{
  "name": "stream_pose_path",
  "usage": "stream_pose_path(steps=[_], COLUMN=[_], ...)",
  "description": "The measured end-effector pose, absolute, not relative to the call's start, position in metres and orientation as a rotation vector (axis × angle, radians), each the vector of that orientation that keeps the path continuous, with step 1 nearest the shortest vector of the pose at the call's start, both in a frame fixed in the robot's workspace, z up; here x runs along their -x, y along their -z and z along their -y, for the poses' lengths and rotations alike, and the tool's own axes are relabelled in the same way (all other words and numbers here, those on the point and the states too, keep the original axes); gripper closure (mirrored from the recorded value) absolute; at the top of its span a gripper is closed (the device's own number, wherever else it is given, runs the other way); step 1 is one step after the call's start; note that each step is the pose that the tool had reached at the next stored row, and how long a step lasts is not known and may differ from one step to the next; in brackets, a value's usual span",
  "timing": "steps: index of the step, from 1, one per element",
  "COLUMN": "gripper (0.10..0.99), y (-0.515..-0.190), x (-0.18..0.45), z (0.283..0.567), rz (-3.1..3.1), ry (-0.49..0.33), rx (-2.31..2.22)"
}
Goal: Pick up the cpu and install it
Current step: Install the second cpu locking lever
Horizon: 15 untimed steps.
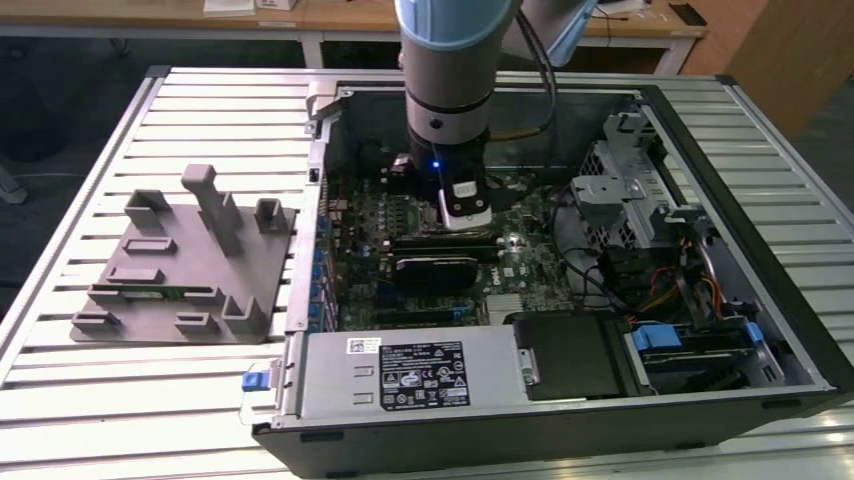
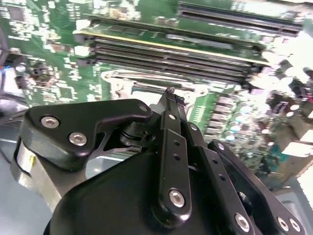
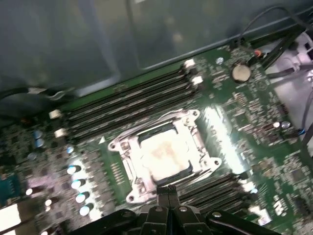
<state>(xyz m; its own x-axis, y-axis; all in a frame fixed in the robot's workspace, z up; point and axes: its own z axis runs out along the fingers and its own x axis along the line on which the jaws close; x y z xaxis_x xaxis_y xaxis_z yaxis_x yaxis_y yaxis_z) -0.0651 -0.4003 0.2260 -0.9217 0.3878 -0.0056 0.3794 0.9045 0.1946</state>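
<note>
In the first wrist view, a pale shiny square that looks like the cpu (image 3: 159, 155) lies flat inside the silver metal socket frame (image 3: 122, 147) on the green motherboard. My gripper (image 3: 168, 188) hangs just off one edge of that frame, its two black fingertips pressed together with nothing between them. In the second wrist view the gripper (image 2: 171, 92) is seen from behind, shut, with its tips over a corner of the socket frame (image 2: 117, 81). In the exterior view the gripper (image 1: 465, 225) reaches down into the open computer case over the board's middle.
Long memory slots (image 3: 127, 100) run along both sides of the socket, and a coin battery (image 3: 240, 72) sits beyond them. The case walls (image 1: 747, 150), drive cage and power supply (image 1: 414, 375) hem in the arm. A grey fixture block (image 1: 174, 270) stands on the slatted table at the exterior view's left.
</note>
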Motion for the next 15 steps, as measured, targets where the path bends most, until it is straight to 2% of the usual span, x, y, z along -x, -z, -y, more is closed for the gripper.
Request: stream_pose_path(steps=[15], gripper=[0.98], y=[-0.221], x=[0.052], z=[0.369], rz=[-3.025], ry=[-0.215], rx=[-0.607])
